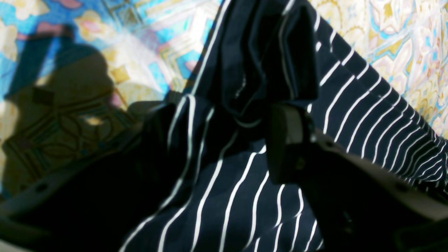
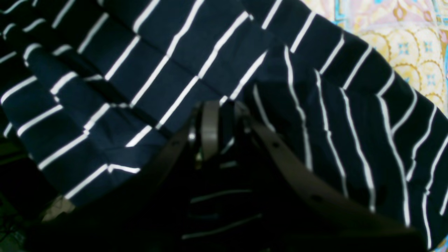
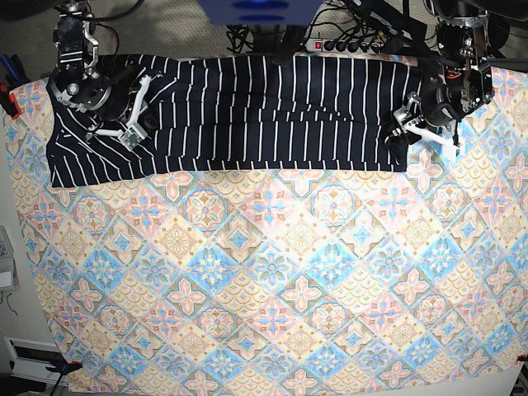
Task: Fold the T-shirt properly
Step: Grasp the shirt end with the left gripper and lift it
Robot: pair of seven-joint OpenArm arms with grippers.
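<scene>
The dark navy T-shirt (image 3: 264,115) with thin white stripes lies as a long band across the far side of the table. In the base view my right gripper (image 3: 130,132) is at the band's left end. The right wrist view shows this gripper (image 2: 224,115) with its fingers (image 2: 210,126) close together, shut on a thin fold of the T-shirt (image 2: 147,59). My left gripper (image 3: 408,124) is at the band's right end. In the left wrist view the left gripper (image 1: 227,126) is open, its fingers (image 1: 285,140) wide apart, and bunched T-shirt cloth (image 1: 227,196) lies loose between them.
A pastel tile-patterned tablecloth (image 3: 272,272) covers the table. A power strip and cables (image 3: 346,45) lie beyond the far edge. A red clamp (image 3: 8,101) sits at the left edge. Both arm bases stand at the far corners.
</scene>
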